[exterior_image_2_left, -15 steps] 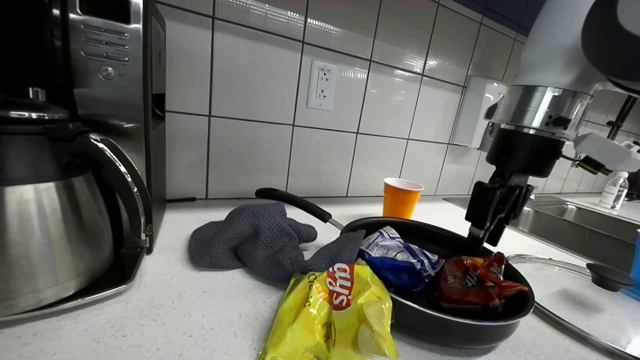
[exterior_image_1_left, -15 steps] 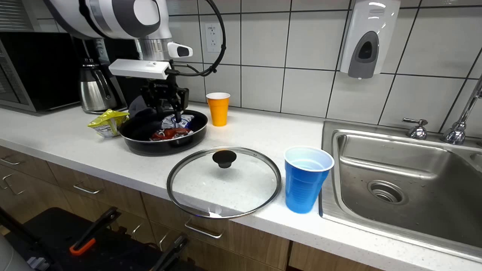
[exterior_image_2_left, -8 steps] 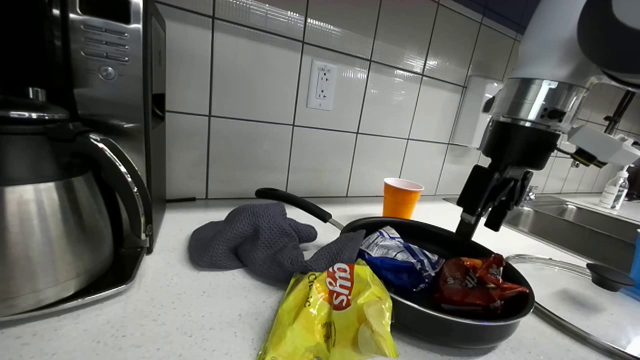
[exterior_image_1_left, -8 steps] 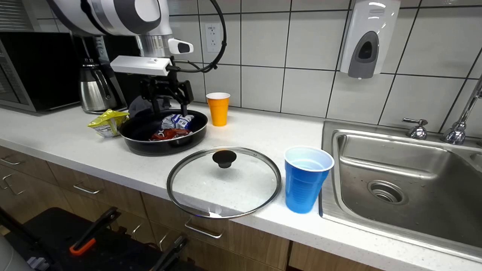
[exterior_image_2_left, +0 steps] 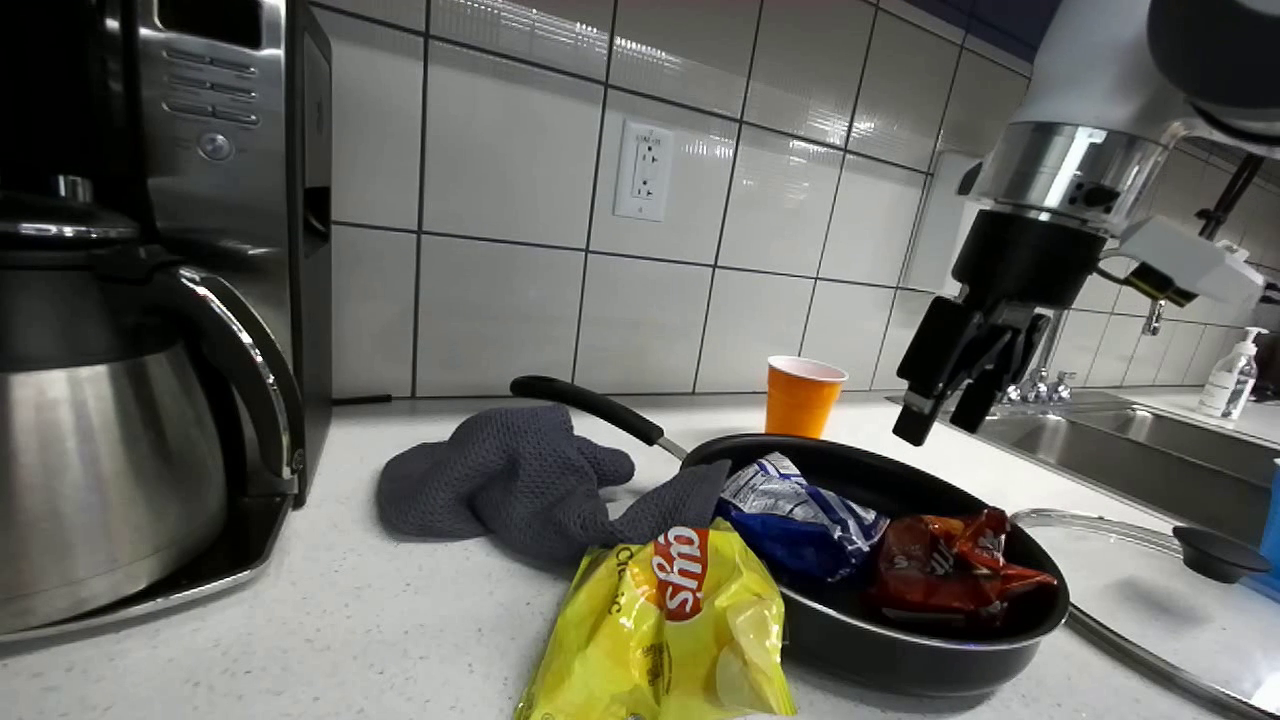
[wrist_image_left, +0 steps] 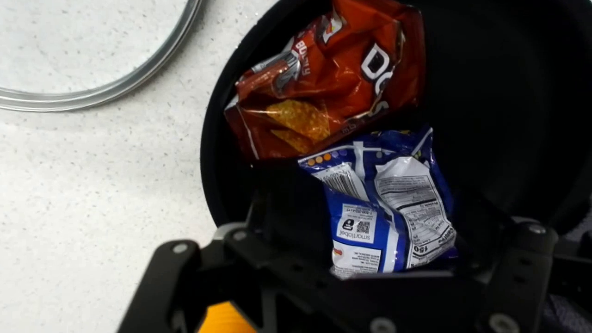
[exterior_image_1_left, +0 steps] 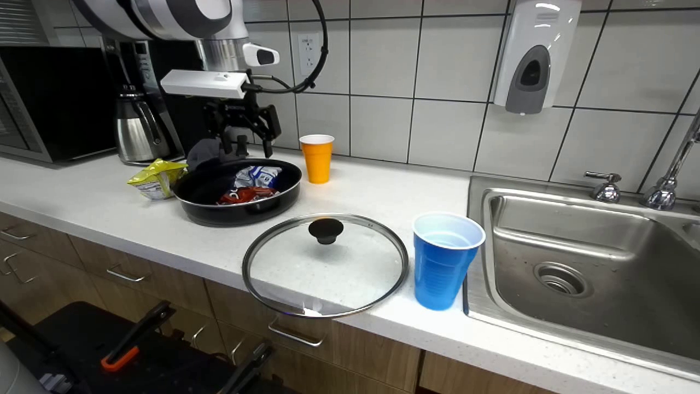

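Observation:
My gripper (exterior_image_1_left: 246, 148) stands open above the far side of the black frying pan (exterior_image_1_left: 235, 214), with nothing between its fingers. In an exterior view the gripper (exterior_image_2_left: 941, 420) hangs tilted over the pan's rim, apart from it. Two snack bags lie inside the pan: a crumpled red Doritos bag (wrist_image_left: 342, 92) and a blue bag (wrist_image_left: 365, 222) with its white label side up. The wrist view has the blue bag closest to the jaws, its lower end hidden behind the gripper body. A yellow Lay's bag (exterior_image_2_left: 650, 640) leans near the pan on the counter.
A grey towel (exterior_image_2_left: 500, 490) lies by the pan handle (exterior_image_2_left: 590, 400). An orange cup (exterior_image_1_left: 317, 160) stands behind the pan. The glass lid (exterior_image_1_left: 295, 257) reaches the counter's front edge, next to a blue cup (exterior_image_1_left: 444, 273) and the sink (exterior_image_1_left: 547, 241). A coffee maker (exterior_image_2_left: 230, 120) stands nearby.
My gripper has risen up out of the pan and its jaws have spread wider. Both bags in the pan, the yellow bag, cups and lid have stayed in place.

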### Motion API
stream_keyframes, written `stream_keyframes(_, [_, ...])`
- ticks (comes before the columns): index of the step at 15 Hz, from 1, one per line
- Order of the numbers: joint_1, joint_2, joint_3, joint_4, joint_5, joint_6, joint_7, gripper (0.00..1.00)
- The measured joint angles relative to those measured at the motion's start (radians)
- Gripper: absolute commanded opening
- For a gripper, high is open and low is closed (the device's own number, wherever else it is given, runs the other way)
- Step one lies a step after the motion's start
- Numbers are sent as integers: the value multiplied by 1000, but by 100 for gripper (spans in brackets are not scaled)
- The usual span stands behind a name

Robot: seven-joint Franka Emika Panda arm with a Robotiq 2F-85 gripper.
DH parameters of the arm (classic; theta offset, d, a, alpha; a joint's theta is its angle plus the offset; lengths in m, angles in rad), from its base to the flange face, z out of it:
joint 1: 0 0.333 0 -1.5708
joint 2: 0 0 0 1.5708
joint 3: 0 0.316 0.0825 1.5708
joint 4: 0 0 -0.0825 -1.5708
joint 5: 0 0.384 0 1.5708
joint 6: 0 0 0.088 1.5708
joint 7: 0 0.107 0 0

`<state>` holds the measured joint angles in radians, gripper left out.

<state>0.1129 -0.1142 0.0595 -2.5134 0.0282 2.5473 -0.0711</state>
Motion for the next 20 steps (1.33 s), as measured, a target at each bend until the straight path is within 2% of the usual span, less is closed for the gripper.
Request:
stream_keyframes(12, [89,-13,57,51,52,0,-42,100])
stream_keyframes(20, [161,-5,113,61,60,-1,-181,100])
